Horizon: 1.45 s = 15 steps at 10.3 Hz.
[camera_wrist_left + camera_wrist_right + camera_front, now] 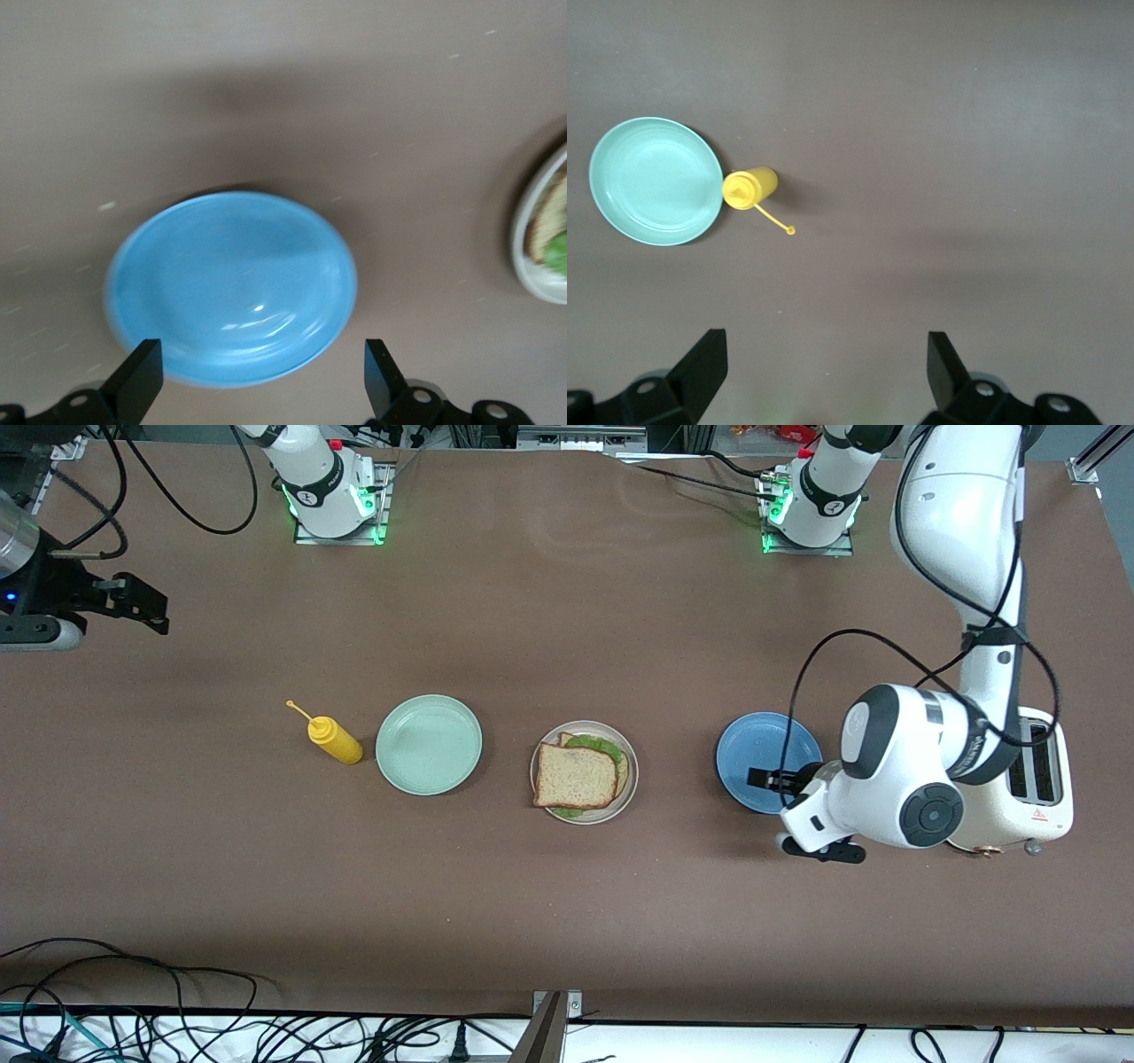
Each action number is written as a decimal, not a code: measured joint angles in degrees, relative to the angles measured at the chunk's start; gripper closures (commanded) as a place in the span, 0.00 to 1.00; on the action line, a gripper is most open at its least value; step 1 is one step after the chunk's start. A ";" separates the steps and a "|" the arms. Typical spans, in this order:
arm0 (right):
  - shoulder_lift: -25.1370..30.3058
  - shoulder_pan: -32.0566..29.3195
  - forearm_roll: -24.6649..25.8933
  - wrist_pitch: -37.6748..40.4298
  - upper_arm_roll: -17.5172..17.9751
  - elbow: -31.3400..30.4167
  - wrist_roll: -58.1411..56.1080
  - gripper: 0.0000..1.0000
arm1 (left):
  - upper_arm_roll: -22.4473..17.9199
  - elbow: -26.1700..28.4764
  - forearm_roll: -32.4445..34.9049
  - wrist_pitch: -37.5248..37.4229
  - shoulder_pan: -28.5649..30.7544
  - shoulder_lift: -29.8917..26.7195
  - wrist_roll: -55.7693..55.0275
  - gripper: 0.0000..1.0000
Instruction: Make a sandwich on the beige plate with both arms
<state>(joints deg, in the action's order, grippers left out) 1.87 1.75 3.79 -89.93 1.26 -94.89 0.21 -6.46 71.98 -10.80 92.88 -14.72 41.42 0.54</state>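
Sandwich point(578, 775) of two square brown wholegrain slices with ruffled green lettuce between them lies on the round pale beige plate point(629, 782), at the middle of the brown counter point(567, 912). The upper slice sits slightly askew, so lettuce and the lower slice's crust show at its edges.

Toward the left arm's end of the counter, well apart from the beige plate, lies a round blue plate point(753, 748). The left pincer point(262, 376) hovers over that plate with its black fingers point(140, 372) spread wide and nothing between them. A white two-slot toaster point(1045, 779) stands beside the blue plate, partly hidden by the left arm.

Toward the right arm's end lies a round mint green plate point(429, 744), and just beside it a yellow squeeze bottle point(334, 740) standing upright. The right pincer point(827, 367) hangs over bare counter at that end, fingers wide apart and holding nothing.
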 measured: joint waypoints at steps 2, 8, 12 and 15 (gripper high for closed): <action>-0.01 -0.09 -2.15 -0.03 -2.75 0.10 0.52 0.00 | -0.27 0.15 4.84 -3.02 1.36 -2.82 0.00 0.00; -0.85 0.48 -3.07 -0.57 -4.20 0.64 0.37 0.00 | -0.97 2.15 6.39 -8.74 7.46 -13.86 0.07 0.00; -1.00 0.63 -3.08 -0.57 -4.18 0.94 0.37 0.00 | -0.50 2.36 9.09 -10.80 7.50 -17.97 -0.90 0.00; -1.58 0.69 -3.08 -0.59 -4.12 0.98 0.39 0.00 | -0.22 4.54 10.15 -11.46 7.50 -23.62 -4.87 0.00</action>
<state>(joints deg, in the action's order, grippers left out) 0.29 2.44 0.71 -90.51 -2.86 -93.91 0.60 -6.69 76.52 -0.65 81.42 -7.22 17.80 -4.33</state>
